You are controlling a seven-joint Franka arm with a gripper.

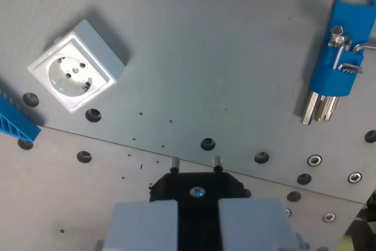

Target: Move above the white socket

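The white socket is a square box with a round two-hole face. It sits on the grey metal plate at the wrist view's upper left. My gripper is at the bottom centre, well to the right of the socket and below it in the picture. Its two pale grey fingers are closed on a black plug. The plug's two metal pins point up the picture toward the plate.
A blue holder with metal hex keys lies at the upper right. A blue ribbed part shows at the left edge. Several round holes and screws line the seam between two plates.
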